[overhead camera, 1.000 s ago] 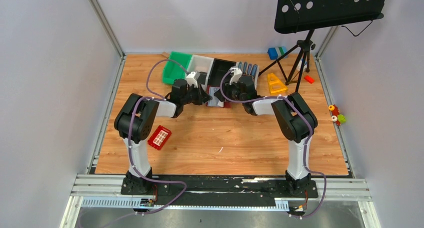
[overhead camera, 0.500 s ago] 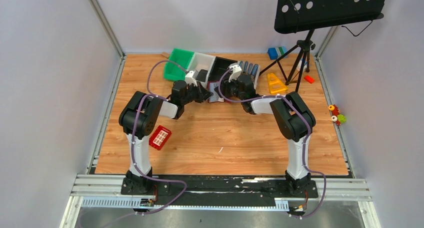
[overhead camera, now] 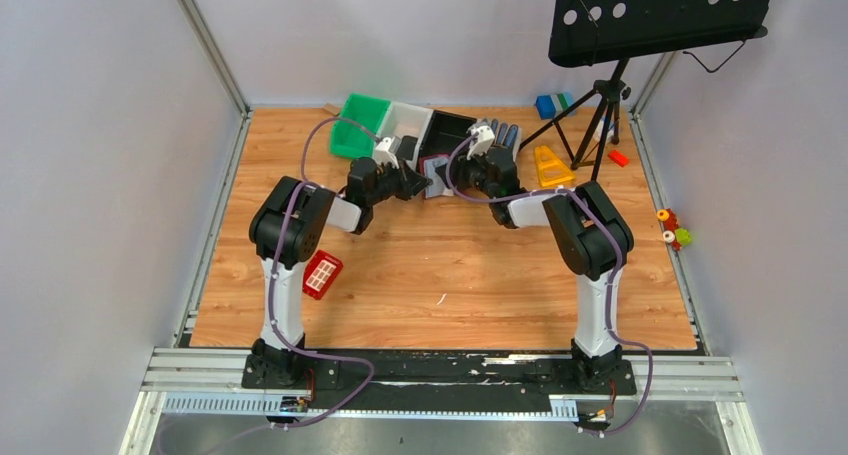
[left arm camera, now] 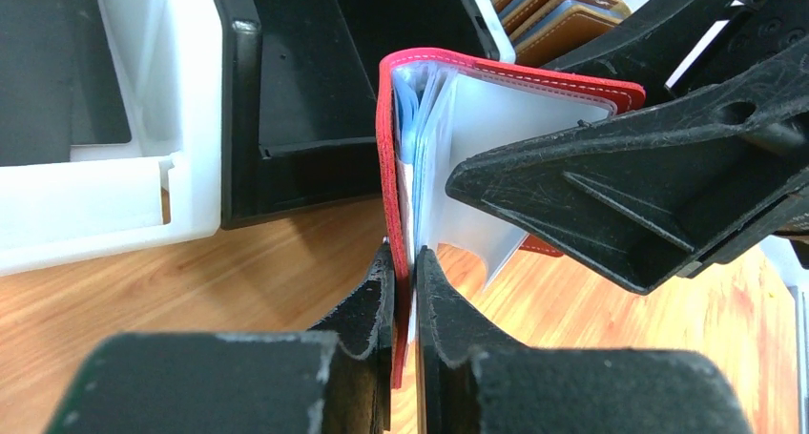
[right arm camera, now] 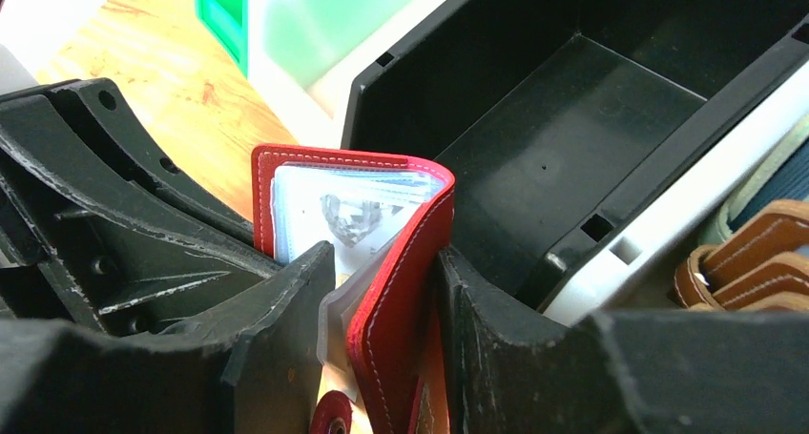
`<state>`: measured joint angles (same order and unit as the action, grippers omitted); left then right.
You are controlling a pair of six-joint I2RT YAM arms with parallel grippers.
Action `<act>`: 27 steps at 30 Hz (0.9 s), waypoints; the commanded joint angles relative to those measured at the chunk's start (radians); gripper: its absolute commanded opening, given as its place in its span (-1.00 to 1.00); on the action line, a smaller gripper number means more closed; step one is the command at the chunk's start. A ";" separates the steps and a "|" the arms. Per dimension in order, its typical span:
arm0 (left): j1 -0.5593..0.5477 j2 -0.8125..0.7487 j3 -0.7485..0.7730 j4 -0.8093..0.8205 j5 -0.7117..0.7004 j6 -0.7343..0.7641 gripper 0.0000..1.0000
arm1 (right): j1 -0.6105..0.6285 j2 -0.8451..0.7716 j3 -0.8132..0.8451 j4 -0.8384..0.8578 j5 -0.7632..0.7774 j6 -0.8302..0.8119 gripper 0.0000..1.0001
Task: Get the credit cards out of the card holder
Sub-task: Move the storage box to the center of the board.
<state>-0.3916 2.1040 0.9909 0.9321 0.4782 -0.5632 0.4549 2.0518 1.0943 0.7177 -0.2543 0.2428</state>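
Nearest the bases, a flat red gridded piece [overhead camera: 320, 273] is seen lying on the wooden table [overhead camera: 450, 275] beside the left arm. Further in, the card holder [left arm camera: 389, 148] is found mid-table, lifted between the two arms and stood on edge, covers upright. Its fold is turned toward the bins at the back and its open side toward the near edge; which way its long axis runs cannot be told from these views. One red cover is pinched tight at its near edge by the left gripper [left arm camera: 404, 255], jaws almost pressed together on it. The opposite cover, with a few clear sleeves, is clamped between the jaws of the right gripper [right arm camera: 382, 262], so the holder is spread like a book. A pale card [right arm camera: 339, 219] is glimpsed behind the front sleeve. Just beyond stands the black bin [right arm camera: 572, 100], its dark floor in plain sight, with the white bin [overhead camera: 410, 123] and the green bin [overhead camera: 358, 125] ranged to its left. On the right, tan and blue wallets [right arm camera: 735, 243] are lined upright in a white tray [right arm camera: 658, 215]. A black music stand [overhead camera: 650, 15] is seen at the far right.
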 commanded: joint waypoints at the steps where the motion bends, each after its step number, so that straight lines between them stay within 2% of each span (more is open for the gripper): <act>1: -0.024 0.026 0.066 0.062 0.035 -0.001 -1.00 | 0.034 0.001 -0.007 0.144 -0.176 0.069 -0.16; 7: -0.028 0.040 0.121 -0.031 0.061 0.030 -1.00 | 0.021 0.008 0.020 0.122 -0.227 0.073 -0.17; 11: -0.040 0.043 0.193 -0.170 0.077 0.102 -1.00 | 0.019 0.016 0.037 0.108 -0.259 0.061 -0.17; 14: -0.047 0.044 0.198 -0.180 0.081 0.112 -1.00 | 0.020 0.020 0.058 0.077 -0.285 0.042 -0.16; 22: -0.030 0.014 0.148 -0.121 0.068 0.069 -1.00 | 0.037 -0.027 0.004 0.073 -0.222 0.006 -0.10; 27: 0.049 -0.008 0.024 0.081 0.085 -0.070 -1.00 | 0.010 -0.113 -0.075 0.082 -0.191 -0.009 -0.03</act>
<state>-0.3786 2.1357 1.0782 0.8017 0.5610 -0.5385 0.4191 2.0441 1.0695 0.7464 -0.3328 0.2260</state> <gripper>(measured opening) 0.120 0.477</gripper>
